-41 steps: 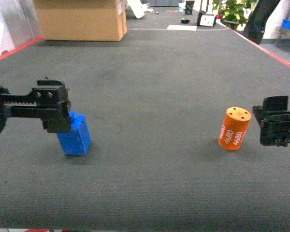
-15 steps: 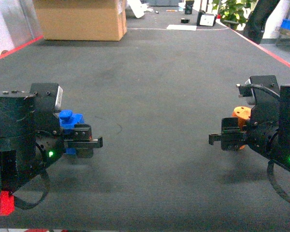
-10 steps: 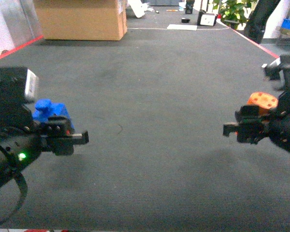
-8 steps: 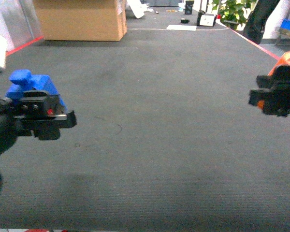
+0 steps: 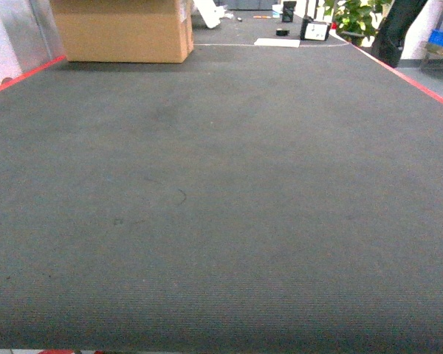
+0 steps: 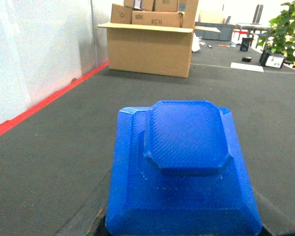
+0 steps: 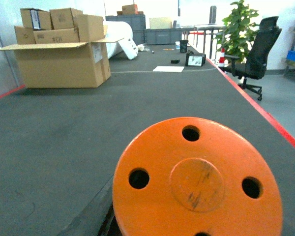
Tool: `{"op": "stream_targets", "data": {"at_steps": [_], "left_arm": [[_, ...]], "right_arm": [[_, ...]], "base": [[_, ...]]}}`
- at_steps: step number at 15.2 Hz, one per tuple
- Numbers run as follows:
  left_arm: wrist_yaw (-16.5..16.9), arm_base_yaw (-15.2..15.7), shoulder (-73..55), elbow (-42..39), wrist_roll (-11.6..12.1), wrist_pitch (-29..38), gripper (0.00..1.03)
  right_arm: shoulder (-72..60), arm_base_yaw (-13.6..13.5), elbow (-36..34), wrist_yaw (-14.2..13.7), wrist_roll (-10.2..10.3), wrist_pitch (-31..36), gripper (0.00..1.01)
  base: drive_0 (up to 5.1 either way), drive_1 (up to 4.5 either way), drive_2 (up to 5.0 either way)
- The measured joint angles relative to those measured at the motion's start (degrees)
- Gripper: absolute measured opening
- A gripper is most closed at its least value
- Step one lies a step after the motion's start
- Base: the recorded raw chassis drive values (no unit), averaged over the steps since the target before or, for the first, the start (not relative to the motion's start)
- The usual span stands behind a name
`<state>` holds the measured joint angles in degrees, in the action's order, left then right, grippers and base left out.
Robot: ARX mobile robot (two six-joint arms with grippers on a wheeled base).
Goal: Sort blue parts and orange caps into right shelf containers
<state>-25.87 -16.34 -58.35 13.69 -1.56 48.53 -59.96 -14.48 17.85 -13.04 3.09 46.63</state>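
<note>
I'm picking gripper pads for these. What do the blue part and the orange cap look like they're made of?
The blue part looks like matte plastic, likely 3D printed: fine woven hatch lines cover its top. The orange cap looks like smooth, faintly glossy plastic or painted material, with dark scuffs on its round centre; the pictures don't settle which.

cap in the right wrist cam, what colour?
Orange cap, with dark round holes in its face; right wrist view shows it best.
</note>
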Motion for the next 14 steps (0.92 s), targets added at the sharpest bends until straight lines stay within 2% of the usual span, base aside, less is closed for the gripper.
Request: {"op": "stream_targets", "data": {"at_steps": [2, 3, 4, 5, 6, 7, 8, 9, 14], "left_arm": [[-0.1, 0.0, 2.2, -0.3, 0.1, -1.5, 0.44], [-1.6, -0.9, 6.8, -0.9, 0.5, -3.7, 0.44], [-2.7, -2.5, 9.7, -1.2, 0.9, -5.4, 0.44], [-2.6, -5.3, 10.8, -1.3, 1.1, -7.9, 0.44], [-1.7, -6.1, 10.1, -1.5, 1.7, -8.3, 0.44], [2.7, -3.9, 12.5, -1.2, 1.7, -14.6, 0.44], [7.6, -1.2, 16.5, -3.3, 1.7, -18.0, 0.44], [9.8, 0.8, 18.8, -4.7, 1.7, -18.8, 0.44], [16.1, 6.9, 26.9, -8.7, 1.7, -22.9, 0.44]], "right_arm": [[2.2, -0.4, -0.7, -1.0, -0.3, -0.9, 0.46], [6.6, -1.0, -2.1, -1.3, -0.7, -4.1, 0.46], [10.5, -2.5, -3.4, -3.2, -2.1, -6.2, 0.46], [13.7, -4.6, -4.1, -3.3, -3.3, -7.9, 0.46], [13.9, -5.0, -4.2, -2.9, -4.2, -8.0, 0.46], [15.9, -4.2, -3.6, -4.6, -4.0, -16.0, 0.46], [19.3, -1.8, -5.3, -3.1, -3.9, -18.9, 0.46], [21.3, -0.2, -6.6, -2.0, -3.9, -19.4, 0.46], [29.0, 5.7, -11.7, 4.0, -3.7, -22.5, 0.46]], "base": [[0.0, 0.0, 0.0], [0.0, 0.0, 0.0], [0.0, 0.0, 0.0], [0.0, 0.0, 0.0], [0.0, 0.0, 0.0], [0.0, 0.0, 0.0], [0.0, 0.0, 0.0], [0.0, 0.0, 0.0], [0.0, 0.0, 0.0]]}}
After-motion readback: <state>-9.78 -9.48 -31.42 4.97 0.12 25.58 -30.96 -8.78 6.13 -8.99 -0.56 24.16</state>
